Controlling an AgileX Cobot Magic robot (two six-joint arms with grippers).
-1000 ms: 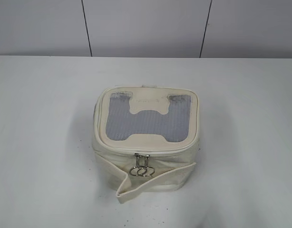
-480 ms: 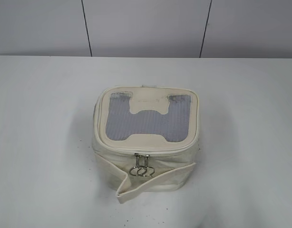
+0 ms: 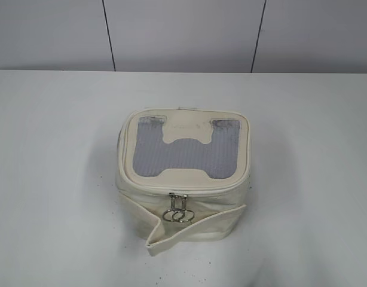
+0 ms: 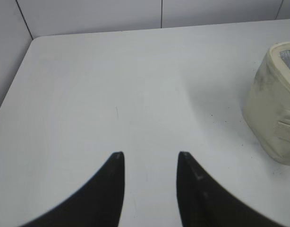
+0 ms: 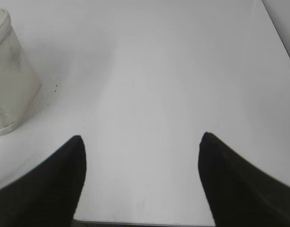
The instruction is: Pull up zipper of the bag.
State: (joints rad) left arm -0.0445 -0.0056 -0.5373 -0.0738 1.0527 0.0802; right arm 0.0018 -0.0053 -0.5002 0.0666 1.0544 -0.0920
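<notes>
A cream bag with a grey mesh window in its lid sits near the middle of a white table in the exterior view, its two ring-shaped zipper pulls hanging together at the front edge above a folded flap; neither arm appears. From the left wrist, the left gripper hovers over bare tabletop, jaws parted with nothing between them, the bag off to its right. From the right wrist, the right gripper is spread wide and empty, the bag at the left edge.
</notes>
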